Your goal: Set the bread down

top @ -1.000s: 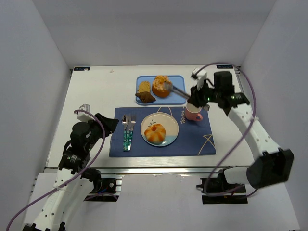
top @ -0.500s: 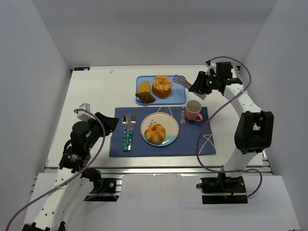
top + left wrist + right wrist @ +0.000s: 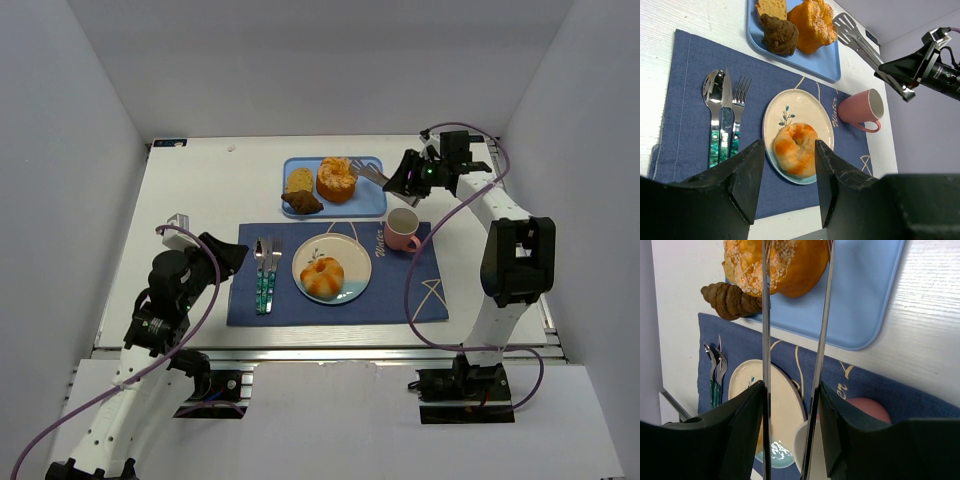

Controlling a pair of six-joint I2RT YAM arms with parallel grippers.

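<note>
Bread in play: the sugared bun (image 3: 337,180) sits in the middle of the blue tray (image 3: 372,206), touching the brown pastry (image 3: 303,203) on its left. I judge this the piece you want, since the tongs point at it.
Second bread: a glazed roll (image 3: 322,277) lies on the plate (image 3: 358,252), nearer you than the tray, mid-placemat (image 3: 410,290).
Right gripper (image 3: 410,176): it is clamped on the handle end of the tongs (image 3: 372,174), squeezing only lightly. The two arms stand spread with nothing between them.
Bun versus tongs: the tips are at the bun's right edge. In the wrist view one arm crosses over the bun and the other runs just beside it. You cannot tell whether they touch.
Why the tongs: their reach probably keeps the fingers off the food and lets you work from the right of the tray.
Watch: the pink mug (image 3: 403,230) stands between tray and plate on the right, near your likely carry path.
Left gripper (image 3: 788,165): it hovers at the near left, fingers partly open and empty. It looks parked clear, with its camera framing the plate.
</note>
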